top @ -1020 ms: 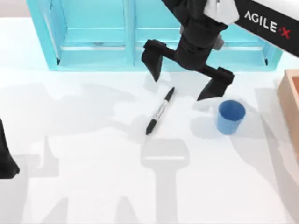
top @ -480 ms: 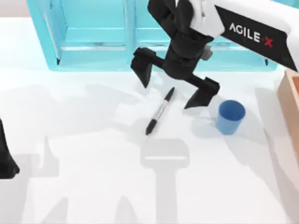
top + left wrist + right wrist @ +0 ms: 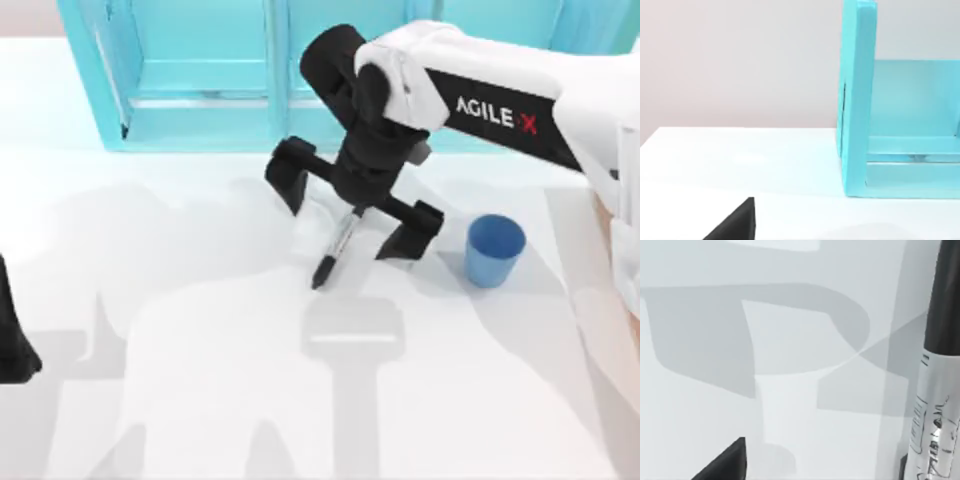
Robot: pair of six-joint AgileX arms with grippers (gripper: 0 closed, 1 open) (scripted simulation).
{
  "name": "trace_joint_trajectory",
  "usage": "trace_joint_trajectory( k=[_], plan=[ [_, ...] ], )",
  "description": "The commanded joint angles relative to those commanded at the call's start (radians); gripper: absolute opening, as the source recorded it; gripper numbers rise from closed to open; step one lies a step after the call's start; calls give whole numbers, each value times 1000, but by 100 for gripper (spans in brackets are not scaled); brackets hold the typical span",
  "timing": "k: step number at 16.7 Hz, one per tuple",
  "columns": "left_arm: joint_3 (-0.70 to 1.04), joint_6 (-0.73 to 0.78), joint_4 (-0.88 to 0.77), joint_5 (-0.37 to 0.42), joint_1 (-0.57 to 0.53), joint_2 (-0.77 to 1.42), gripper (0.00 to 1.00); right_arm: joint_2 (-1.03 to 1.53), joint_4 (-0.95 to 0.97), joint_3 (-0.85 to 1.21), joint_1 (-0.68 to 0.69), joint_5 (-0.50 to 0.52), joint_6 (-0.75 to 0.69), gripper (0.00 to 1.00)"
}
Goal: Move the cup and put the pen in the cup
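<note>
The pen (image 3: 333,250) lies slanted on the white table near the middle, black tip toward the front. My right gripper (image 3: 350,205) is open just above it, one finger on either side of its upper end. In the right wrist view the pen (image 3: 936,390) shows close up, with its black cap and printed grey barrel, and one dark fingertip (image 3: 725,465) is at the frame's edge. The blue cup (image 3: 493,250) stands upright to the right of the gripper, apart from it. My left arm (image 3: 14,340) is parked at the table's left edge.
A teal shelf cabinet (image 3: 200,90) runs along the back of the table, just behind the right arm, and also appears as the teal cabinet (image 3: 859,100) in the left wrist view. White tabletop (image 3: 200,400) stretches across the front and left.
My right gripper has moved left and toward the front, lowering from behind the pen until its open fingers straddle the pen's upper end. Pen and cup have not moved.
</note>
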Motion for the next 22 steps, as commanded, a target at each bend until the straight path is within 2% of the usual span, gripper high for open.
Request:
trace_joint_trajectory(
  k=[4, 17, 22],
  plan=[
    [0, 0, 0, 0, 0, 0, 100, 2, 2, -1, 0, 0, 0, 100],
    [0, 0, 0, 0, 0, 0, 100, 2, 2, -1, 0, 0, 0, 2],
    [0, 0, 0, 0, 0, 0, 100, 2, 2, -1, 0, 0, 0, 0]
  ],
)
